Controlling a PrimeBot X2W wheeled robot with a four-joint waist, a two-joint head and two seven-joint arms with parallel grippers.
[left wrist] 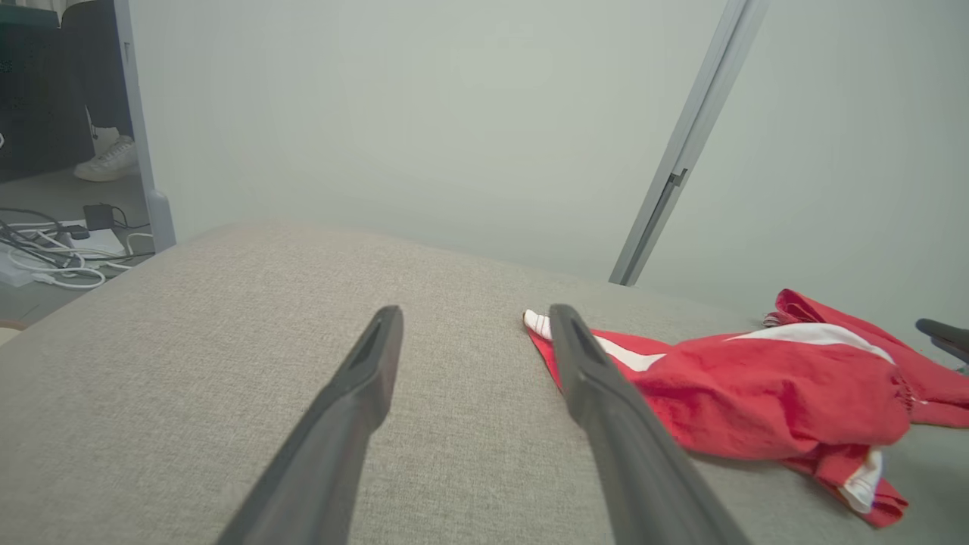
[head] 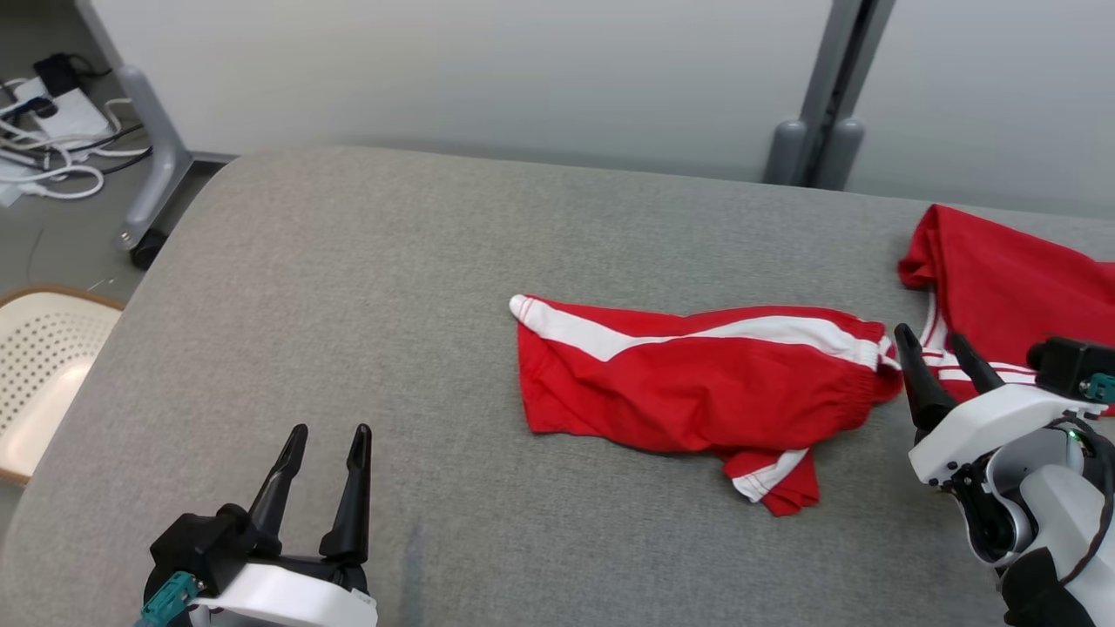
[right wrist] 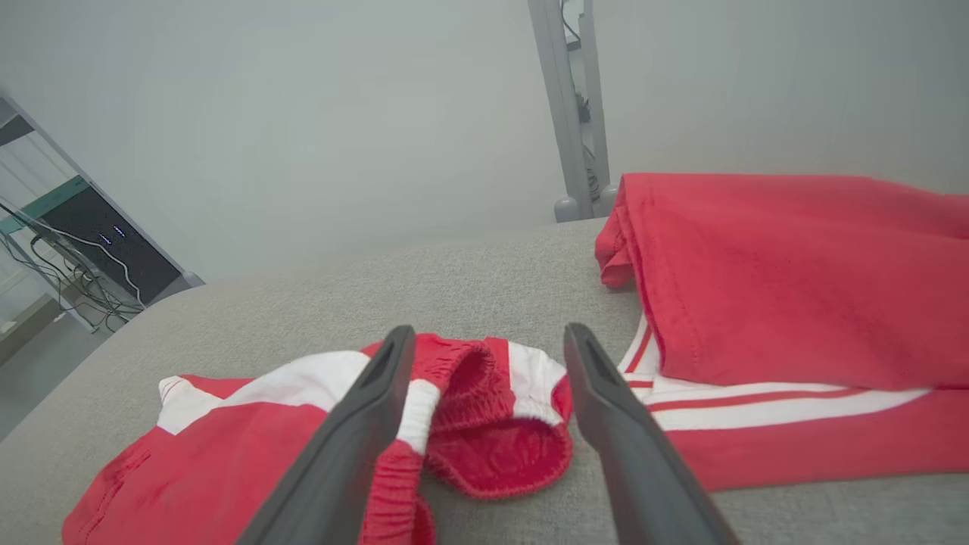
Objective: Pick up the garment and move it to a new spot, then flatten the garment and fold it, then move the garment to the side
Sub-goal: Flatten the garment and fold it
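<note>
Far left floor: tangle of white and black cables [head: 48, 144], grey metal frame leg [head: 158, 152], cream perforated basket. Pale grey partition panels [head: 479, 70] behind, joined by a grey upright post [head: 827, 96].

Grey fabric-covered worktop [head: 348, 287], rounded corners.

Left gripper [head: 331, 431] low left over bare fabric, fingers apart, holding nothing, well apart from the clothes.

Red shorts with white side stripes [head: 697, 383] lie crumpled right of centre, one leg tucked under at the near edge, elastic waistband to the right.

Right gripper [head: 929, 335] just beside that waistband, fingers apart, nothing clamped.

Folded red garment with white stripes [head: 1010, 279] at far right, just beside the shorts.
</note>
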